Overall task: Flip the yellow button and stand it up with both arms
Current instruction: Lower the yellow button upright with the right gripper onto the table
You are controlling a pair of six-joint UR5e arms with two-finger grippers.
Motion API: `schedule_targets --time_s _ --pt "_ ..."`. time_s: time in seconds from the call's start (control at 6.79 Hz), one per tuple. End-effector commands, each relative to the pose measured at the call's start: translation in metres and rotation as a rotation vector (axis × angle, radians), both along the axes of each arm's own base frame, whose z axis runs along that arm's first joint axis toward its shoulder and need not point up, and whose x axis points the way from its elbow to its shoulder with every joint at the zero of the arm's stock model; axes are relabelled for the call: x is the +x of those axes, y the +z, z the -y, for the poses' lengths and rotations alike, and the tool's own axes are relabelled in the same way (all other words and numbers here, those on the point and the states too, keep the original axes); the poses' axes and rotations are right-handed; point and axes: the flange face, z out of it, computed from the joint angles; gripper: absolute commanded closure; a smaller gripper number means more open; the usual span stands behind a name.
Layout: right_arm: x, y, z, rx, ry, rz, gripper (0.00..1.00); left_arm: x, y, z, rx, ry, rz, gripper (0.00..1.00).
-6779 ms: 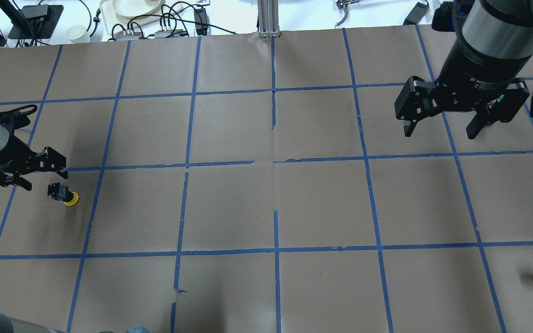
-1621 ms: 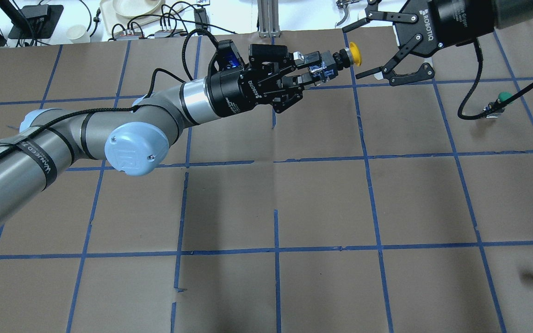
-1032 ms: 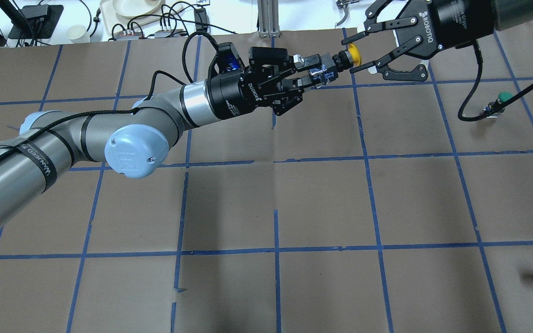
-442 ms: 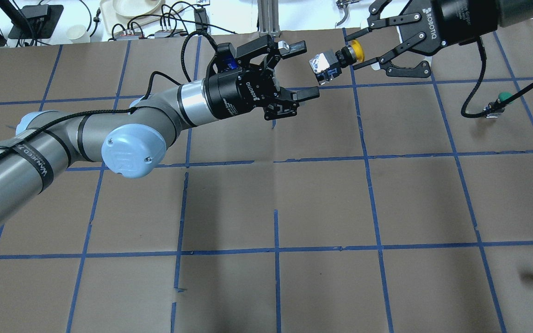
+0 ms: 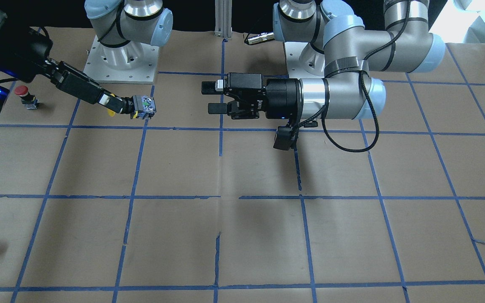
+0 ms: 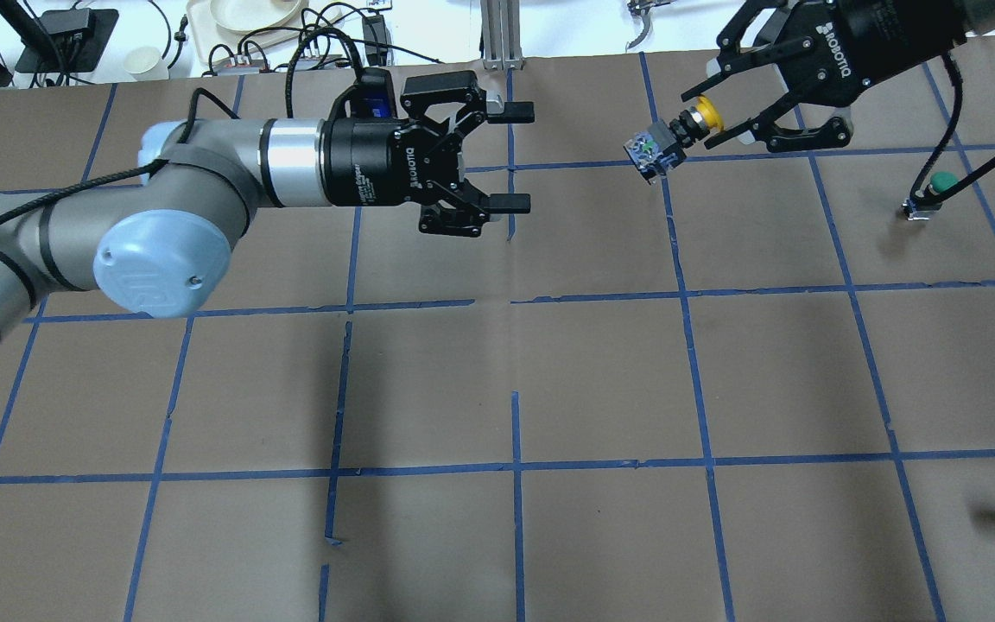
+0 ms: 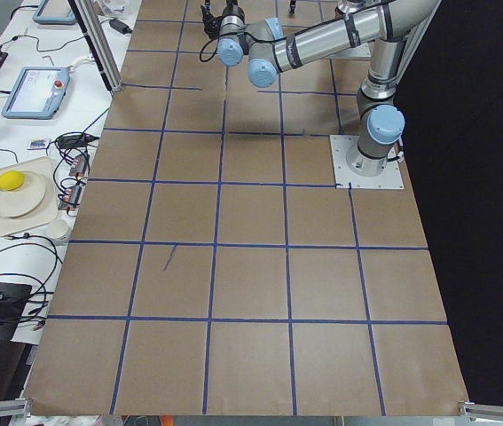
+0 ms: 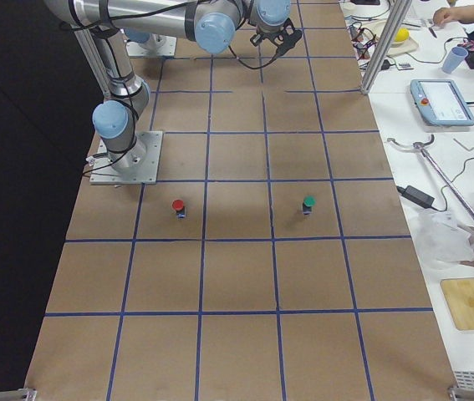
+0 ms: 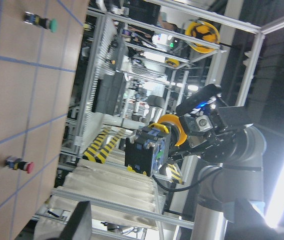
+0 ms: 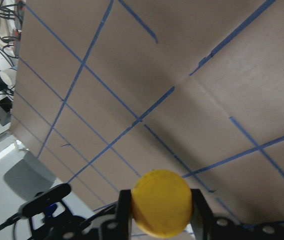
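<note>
I am pinching the yellow button [image 10: 162,208] by the rim of its cap in my right claw [image 6: 716,115], and the two fingers [image 10: 202,212] are closing only as far as the cap lets them. The cap is facing my palm. The block body is sticking out past the fingertips, up in the air over the bench [image 6: 601,371] and touching nothing else. I am holding it this way, I judge, so that tipping the wrist downward will bring the flat end of the body onto the paper and leave the cap on top. Further along, my left claw [image 6: 516,157] is hanging spread wide and carrying nothing. It is pointing at the button from well apart, which is leaving my right arm room to turn. Beyond, a red button [image 5: 22,90] and a green button [image 6: 942,181] are standing on the bench, well apart from both claws.
</note>
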Motion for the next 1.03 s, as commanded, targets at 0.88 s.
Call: schedule_targets --time_s 0.88 --pt "-0.163 -0.127 -0.026 -0.419 0.881 -0.652 0.74 0.093 0.095 -0.041 -0.131 -0.097 1.420 0.00"
